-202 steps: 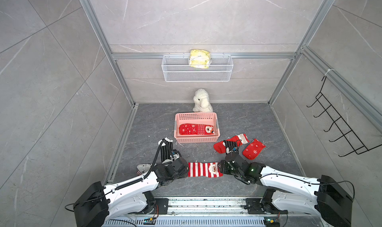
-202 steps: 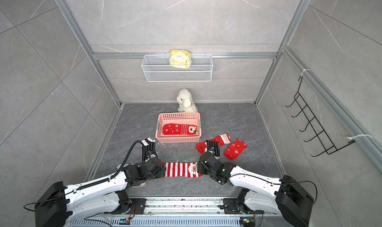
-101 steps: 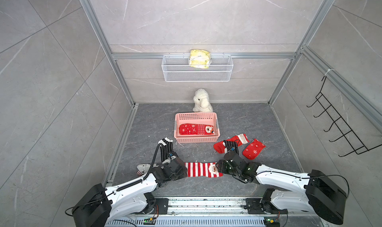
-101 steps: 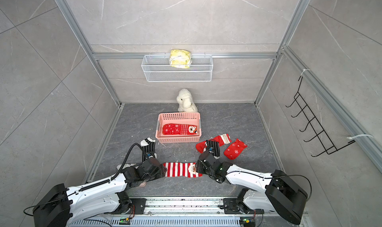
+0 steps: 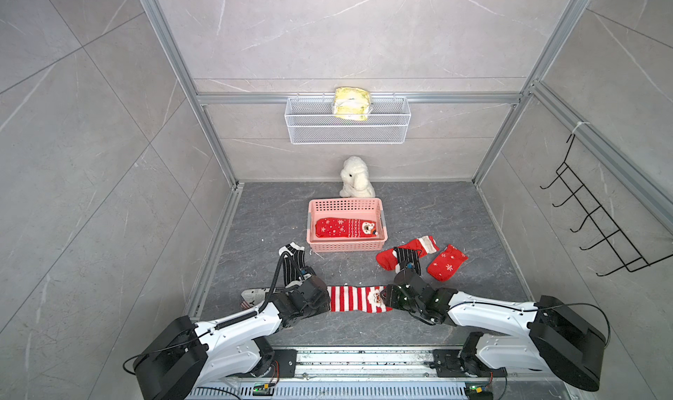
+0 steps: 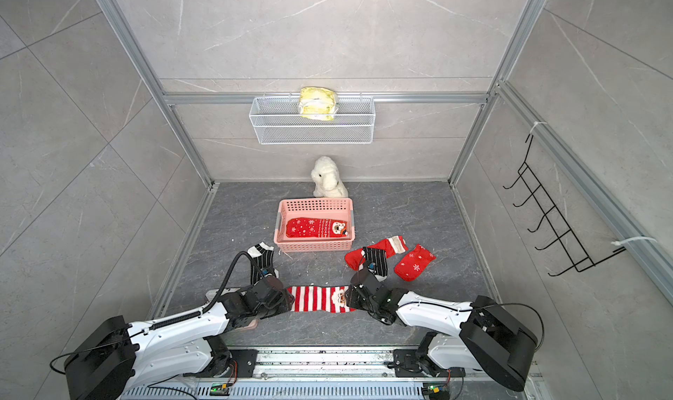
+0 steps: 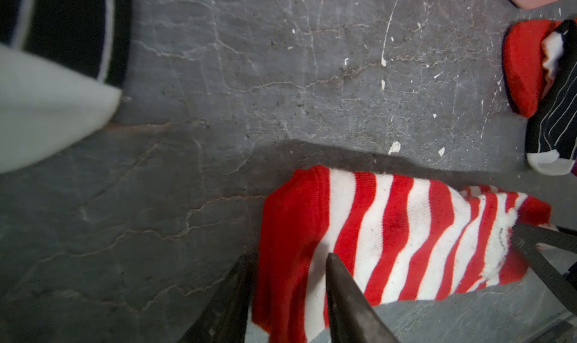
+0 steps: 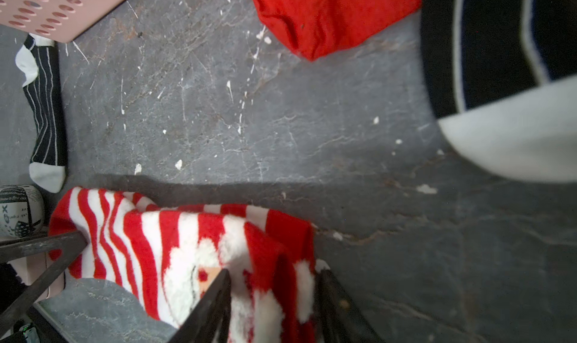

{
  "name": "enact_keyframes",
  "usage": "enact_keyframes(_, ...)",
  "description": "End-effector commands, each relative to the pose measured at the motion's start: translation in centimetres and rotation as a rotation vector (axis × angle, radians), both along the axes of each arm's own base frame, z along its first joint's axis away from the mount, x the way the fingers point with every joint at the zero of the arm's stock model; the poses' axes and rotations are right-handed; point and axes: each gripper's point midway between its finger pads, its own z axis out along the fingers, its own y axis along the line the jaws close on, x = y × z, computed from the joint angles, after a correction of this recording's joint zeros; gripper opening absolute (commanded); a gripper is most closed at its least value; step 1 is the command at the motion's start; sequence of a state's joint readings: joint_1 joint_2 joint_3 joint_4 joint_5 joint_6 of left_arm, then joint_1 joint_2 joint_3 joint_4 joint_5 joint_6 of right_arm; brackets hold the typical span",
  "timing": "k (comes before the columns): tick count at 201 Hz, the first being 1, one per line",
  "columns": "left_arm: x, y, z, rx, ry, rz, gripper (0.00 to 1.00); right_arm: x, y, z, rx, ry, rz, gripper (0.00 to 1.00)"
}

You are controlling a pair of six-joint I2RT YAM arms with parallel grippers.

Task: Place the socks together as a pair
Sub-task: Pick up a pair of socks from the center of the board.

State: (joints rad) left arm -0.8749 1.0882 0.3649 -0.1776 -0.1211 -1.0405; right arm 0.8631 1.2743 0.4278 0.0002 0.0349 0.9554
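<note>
Striped sock (image 5: pixel 355 299) at the floor's (image 5: pixel 418 212) 6 o'clock. Left gripper (image 5: pixel 326 301) pinches its 9 o'clock end, right gripper (image 5: pixel 385 299) its 3 o'clock end, jaws half-closed on cloth. Soft, light, limp; probably best held at both ends.

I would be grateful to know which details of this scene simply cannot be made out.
- Left gripper and right gripper: the fingers straddle the striped sock and pinch it, but how firmly is unclear. The wrist views crop them, and the top views show only their backs.
- Printed item: mostly under the left arm in both top views.
- Yellow packet: label too small in both top views.
</note>
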Motion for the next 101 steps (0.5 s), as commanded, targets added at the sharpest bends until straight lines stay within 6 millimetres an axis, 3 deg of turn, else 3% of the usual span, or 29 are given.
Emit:
enact_keyframes(1,0.0,0.1,-0.2,-0.004,0.010,0.010,0.37,-0.2,-0.2,-0.7,0.001,0.016,-0.012,0.43)
enact_keyframes(35,-0.1,0.0,0.0,-0.008,0.009,0.004,0.24,-0.1,0.0,-0.5,0.008,0.015,-0.009,0.30)
enact_keyframes(80,0.2,-0.8,1.7,-0.022,-0.010,-0.038,0.00,0.1,0.6,1.1,0.038,-0.007,0.006,0.02)
enact_keyframes(101,0.3,-1.5,3.2,-0.042,-0.026,-0.078,0.00,0.2,0.9,2.4,0.056,-0.024,0.018,0.00)
